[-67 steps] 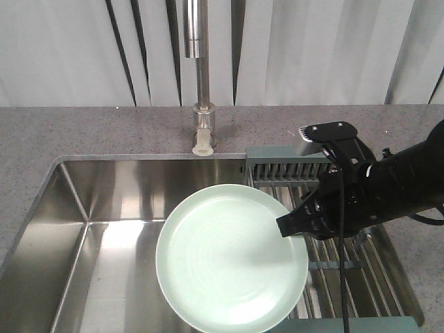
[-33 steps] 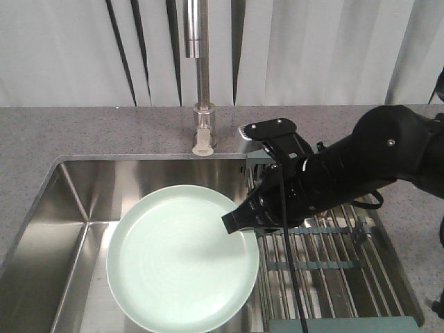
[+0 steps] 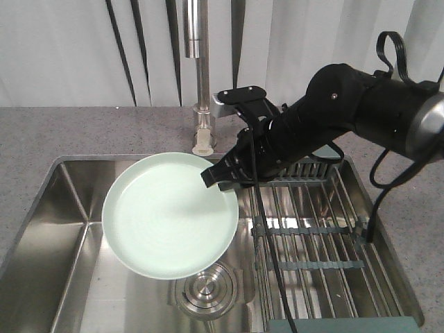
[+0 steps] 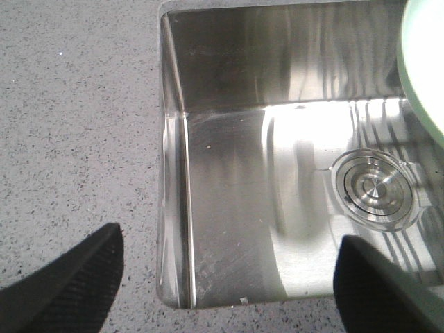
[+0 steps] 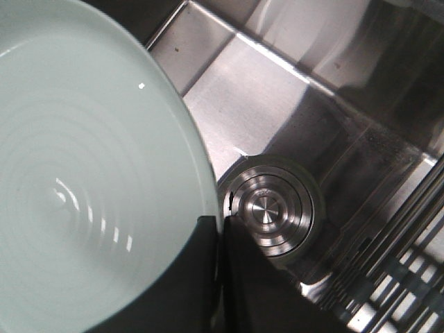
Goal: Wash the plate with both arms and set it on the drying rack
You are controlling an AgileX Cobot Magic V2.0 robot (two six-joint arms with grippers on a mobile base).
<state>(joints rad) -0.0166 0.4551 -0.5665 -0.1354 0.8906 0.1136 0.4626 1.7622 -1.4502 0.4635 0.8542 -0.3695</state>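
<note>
1. Presently, the round pale mint-green glossy plate (image 3: 170, 215) hangs tilted over the stainless steel sink basin (image 3: 69, 229), with the chrome tap (image 3: 200, 76) at its 12 o'clock.
2. Black right arm (image 3: 347, 104): jaws clamped on the plate's rim at 2 o'clock; the plate extends from them toward 8 o'clock.
3. Left arm: jaws apart and empty, fingertips (image 4: 76, 277) over the basin corner; plate edge at their 2 o'clock, well apart.
4. Judgement: the left arm must close that gap to wash; the metal-barred drying rack (image 3: 312, 236) lies at the plate's 3 o'clock.

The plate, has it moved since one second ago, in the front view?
Yes. The plate, held by the right gripper, went left and up, away from the drying rack and toward the faucet.
</note>
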